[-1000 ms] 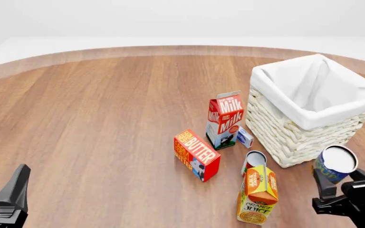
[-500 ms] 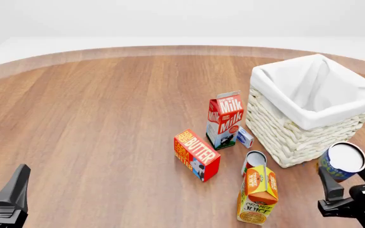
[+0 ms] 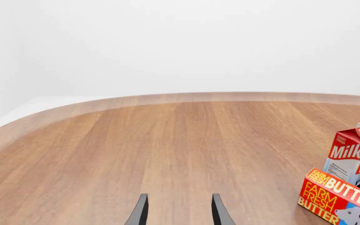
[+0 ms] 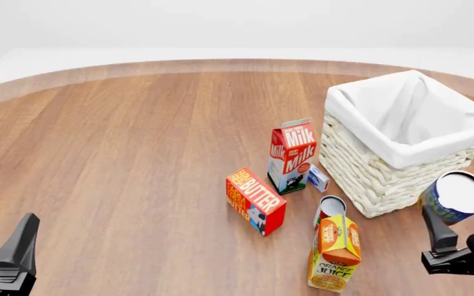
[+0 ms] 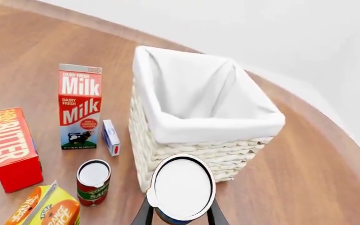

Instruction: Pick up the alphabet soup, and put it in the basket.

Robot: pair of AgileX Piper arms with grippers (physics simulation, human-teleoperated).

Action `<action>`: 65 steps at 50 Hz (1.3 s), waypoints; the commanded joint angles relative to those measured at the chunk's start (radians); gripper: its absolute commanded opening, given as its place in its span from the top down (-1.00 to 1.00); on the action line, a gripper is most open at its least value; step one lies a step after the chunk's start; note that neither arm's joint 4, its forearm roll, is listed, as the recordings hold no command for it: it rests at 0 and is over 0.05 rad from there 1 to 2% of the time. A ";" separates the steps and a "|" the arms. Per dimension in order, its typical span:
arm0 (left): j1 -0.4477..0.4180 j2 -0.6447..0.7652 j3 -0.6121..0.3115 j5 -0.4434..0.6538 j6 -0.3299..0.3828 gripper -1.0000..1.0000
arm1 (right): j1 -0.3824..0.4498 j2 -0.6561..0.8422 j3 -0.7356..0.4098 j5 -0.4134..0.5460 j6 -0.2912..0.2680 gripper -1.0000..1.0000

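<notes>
Gripping the alphabet soup (image 4: pixel 457 197), right jaws sit half cropped; left jaws released, tips only

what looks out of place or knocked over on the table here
Nothing stands out. The milk carton, juice carton and red can stand upright beside the basket, and the butter box lies on its long side; the right claw holds the soup can aloft.

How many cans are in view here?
2. The alphabet soup is held in the right pincer near the basket; a red-labelled can stands behind the orange juice carton.
</notes>
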 commanded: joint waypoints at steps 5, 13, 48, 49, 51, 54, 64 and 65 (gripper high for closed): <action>0.000 0.000 0.000 0.000 0.000 -1.00 | -0.001 -0.023 -0.057 0.033 0.013 1.00; 0.000 0.000 0.000 0.000 0.000 -1.00 | 0.002 -0.002 -0.076 0.020 0.008 1.00; 0.000 0.000 0.000 0.000 0.000 -1.00 | 0.008 0.096 -0.223 0.007 -0.021 1.00; 0.000 0.000 0.000 0.000 0.000 -1.00 | 0.010 0.100 -0.228 0.007 -0.021 1.00; 0.000 0.000 0.000 0.000 0.000 -1.00 | 0.014 0.109 -0.237 0.005 -0.024 1.00; 0.000 0.000 0.000 0.000 0.000 -1.00 | 0.018 0.115 -0.251 0.008 -0.030 1.00; 0.000 0.000 0.000 0.000 0.000 -1.00 | 0.011 0.143 -0.302 0.016 -0.044 1.00; 0.000 0.000 0.000 0.000 0.000 -1.00 | 0.011 0.143 -0.302 0.016 -0.044 1.00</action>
